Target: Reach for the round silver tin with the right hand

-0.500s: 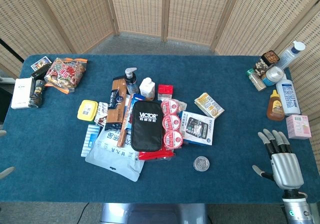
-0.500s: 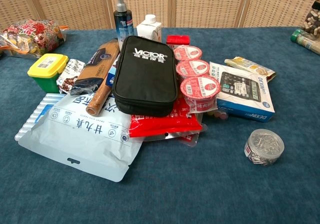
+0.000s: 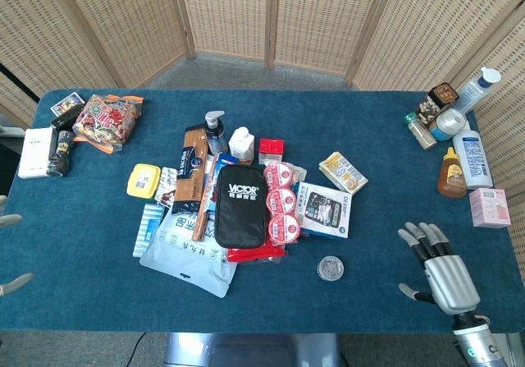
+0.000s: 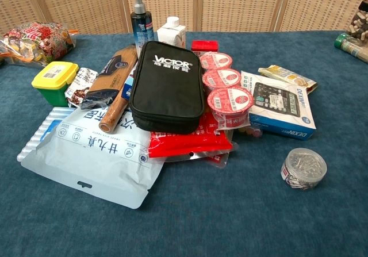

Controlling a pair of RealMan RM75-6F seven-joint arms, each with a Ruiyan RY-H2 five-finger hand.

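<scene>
While lying flat near the table's [image 3: 394, 137] front edge, lid up, round with no long axis, tin [image 3: 330, 268] sat at 5 o'clock from the calculator box [image 3: 324, 209]. Probably light, rigid, slick; best pinched across the rim. Right hand [image 3: 437, 271] empty, fingers spread, at 3 o'clock, well apart.

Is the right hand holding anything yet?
No. The right hand is empty, fingers apart, clear of the silver tin.
</scene>
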